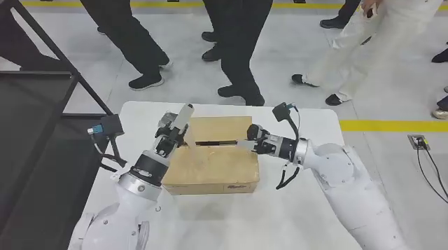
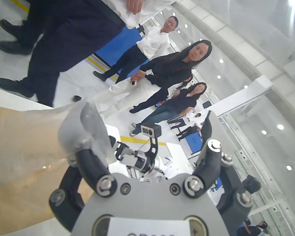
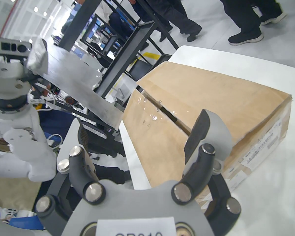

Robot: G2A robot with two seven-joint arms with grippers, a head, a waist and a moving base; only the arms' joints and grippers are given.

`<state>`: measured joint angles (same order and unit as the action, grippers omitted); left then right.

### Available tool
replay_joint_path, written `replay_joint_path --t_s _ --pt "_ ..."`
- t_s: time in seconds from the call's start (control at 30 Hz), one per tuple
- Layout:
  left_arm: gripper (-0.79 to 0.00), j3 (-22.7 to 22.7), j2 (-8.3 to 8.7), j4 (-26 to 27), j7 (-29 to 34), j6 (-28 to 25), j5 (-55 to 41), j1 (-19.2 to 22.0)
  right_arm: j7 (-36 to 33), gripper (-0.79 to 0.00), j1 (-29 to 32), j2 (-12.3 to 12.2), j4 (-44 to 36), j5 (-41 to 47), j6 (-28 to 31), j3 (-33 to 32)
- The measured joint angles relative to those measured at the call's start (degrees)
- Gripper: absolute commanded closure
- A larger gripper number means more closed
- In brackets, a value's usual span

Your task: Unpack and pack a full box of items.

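Box (image 1: 210, 159) is sitting shut near the middle of the counter (image 1: 301, 215), its two top flaps meeting along a dark seam (image 1: 217, 142) that is gaping slightly. Something glossy, perhaps clear tape, is glinting along part of that seam in the right wrist view.

Your right fingers (image 3: 204, 133) are standing spread apart and empty at the right end of the seam, one of them just above the box top. Your left fingers (image 2: 88, 126) are also spread apart and trailing a wide strip of clear tape or film from one of them, hanging over the box's left end and pointing away from you. Whether they are touching the cardboard, I cannot tell.

You are probably at the opening step, with nothing unpacked yet. To do it well:

- Aim one right fingertip into the gap itself, not onto the flap face, where it would only be pressing the flap down.
- Go in shallow, since the contents underneath are hidden.
- Lift one flap at a time, hinging it outward.
- Bring the left fingers down onto the far flap or the box edge, because an unbraced box is likely to be sliding on the smooth counter.
- If tape is bridging the seam, expect resistance and peel rather than yank.
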<state>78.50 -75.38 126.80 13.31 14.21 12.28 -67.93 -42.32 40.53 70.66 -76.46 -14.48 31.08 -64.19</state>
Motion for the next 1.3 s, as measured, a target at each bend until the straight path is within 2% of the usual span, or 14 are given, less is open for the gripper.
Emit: replay_joint_path --t_s 0.1,0.2,0.4,0.6,0.9,0.93,0.97,1.07,1.1,1.3 --pt "-0.785 -0.7 -0.29 -0.6 -1.2 0.2 -2.7 1.0 4.4 -0.785 1.1 0.1 -2.2 -7.4 1.3 1.7" --pt "-0.785 -1.8 -0.61 -1.0 -2.7 0.0 -4.9 1.8 8.4 -0.785 1.9 0.1 -3.1 -9.4 1.3 1.6" --pt "-0.785 -3.6 -1.35 -1.4 -6.2 -0.8 -10.4 3.2 7.4 -0.785 2.2 0.1 -3.6 -9.6 1.2 1.7" --pt "-0.785 -5.7 -2.01 -1.7 -9.1 -1.4 -13.7 4.5 12.1 -0.785 4.2 0.1 -8.0 -18.1 3.2 3.4" --pt "-0.785 -8.1 -2.64 -1.9 -11.2 -0.9 -14.3 5.7 22.2 -0.785 8.6 0.1 -14.2 -30.5 -0.5 3.9" --pt "-0.785 -8.3 -2.68 -1.9 -11.3 -0.9 -14.2 5.7 22.7 -0.693 8.9 0.2 -14.6 -31.4 -1.1 4.0" --pt "-0.785 -8.4 -2.72 -1.9 -11.3 -0.9 -14.1 5.7 23.2 -0.379 9.1 0.2 -14.8 -32.2 -1.6 4.1" --pt "-0.785 -8.7 -2.84 -1.8 -11.5 -0.9 -14.0 5.7 24.0 -0.126 9.4 0.3 -15.0 -33.2 -2.3 4.4" --pt "-0.785 -8.7 -2.89 -1.7 -11.6 -0.9 -14.0 5.7 24.2 0.000 9.3 0.3 -14.8 -33.3 -2.4 4.4" --pt "-0.785 -7.8 -3.02 -1.3 -12.3 -0.9 -13.9 5.1 25.5 0.000 9.5 0.4 -14.6 -33.6 -2.3 4.0"
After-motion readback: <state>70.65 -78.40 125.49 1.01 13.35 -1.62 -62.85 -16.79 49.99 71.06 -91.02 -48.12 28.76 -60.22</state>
